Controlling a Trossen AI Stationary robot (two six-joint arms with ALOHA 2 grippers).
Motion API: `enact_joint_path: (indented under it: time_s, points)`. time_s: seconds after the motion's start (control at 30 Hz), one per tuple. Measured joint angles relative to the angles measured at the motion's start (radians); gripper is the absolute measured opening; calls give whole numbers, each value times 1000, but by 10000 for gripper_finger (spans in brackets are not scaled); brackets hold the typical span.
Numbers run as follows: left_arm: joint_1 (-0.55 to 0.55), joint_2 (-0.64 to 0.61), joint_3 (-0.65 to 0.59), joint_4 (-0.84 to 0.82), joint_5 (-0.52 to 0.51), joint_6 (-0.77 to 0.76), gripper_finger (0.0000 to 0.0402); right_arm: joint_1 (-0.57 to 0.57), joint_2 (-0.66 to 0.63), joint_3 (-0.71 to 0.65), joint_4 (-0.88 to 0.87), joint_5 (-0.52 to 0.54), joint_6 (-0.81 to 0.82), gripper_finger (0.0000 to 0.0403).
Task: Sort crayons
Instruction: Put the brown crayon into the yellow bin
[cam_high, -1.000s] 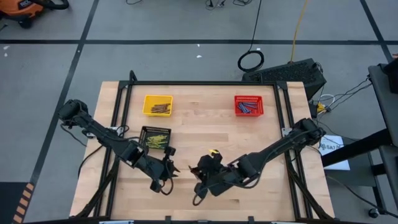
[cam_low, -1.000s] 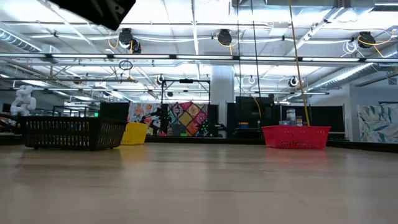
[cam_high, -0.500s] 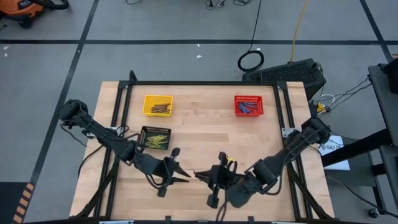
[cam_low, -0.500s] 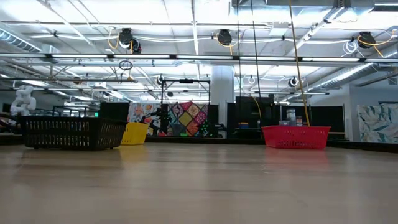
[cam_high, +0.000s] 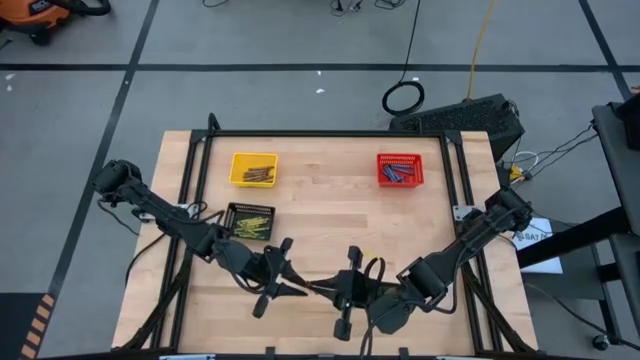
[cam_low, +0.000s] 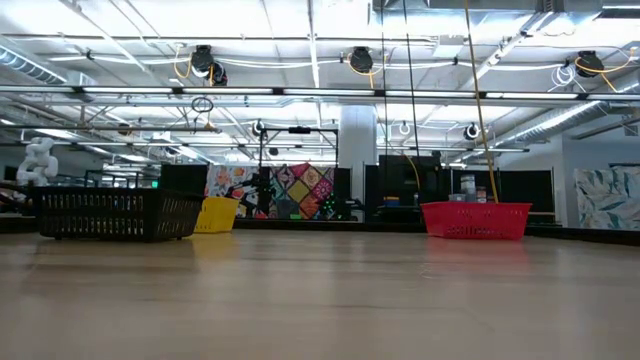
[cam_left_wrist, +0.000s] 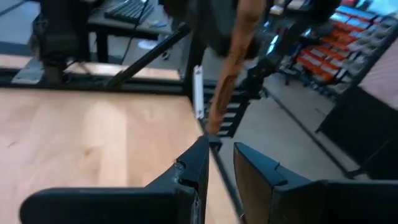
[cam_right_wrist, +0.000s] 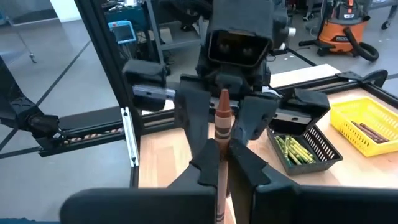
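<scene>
Your two arms have swung in since a second ago and now meet tip to tip over the near counter (cam_high: 330, 215): a handover. Right pincer (cam_right_wrist: 219, 163) is clamped on a brown crayon (cam_right_wrist: 221, 134). Left pincer (cam_high: 300, 290) stands apart around its tip, not yet gripping.

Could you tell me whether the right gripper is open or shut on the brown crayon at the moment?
Shut on it: in the right wrist view the right gripper pinches the brown crayon, whose tip points toward the left gripper.
</scene>
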Motion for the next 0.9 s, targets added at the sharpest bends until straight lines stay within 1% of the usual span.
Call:
enact_joint_path:
  time_s: [0.13, 0.57, 0.9]
  points:
    - [1, 0, 0, 49, 33, 0, 77, 0, 0, 0, 1, -2, 1, 0]
    - [49, 0, 0, 53, 29, 32, 77, -8, 6, 0, 0, -3, 8, 0]
    - [51, 0, 0, 49, 70, 35, 77, -28, 6, 0, -7, -5, 12, 0]
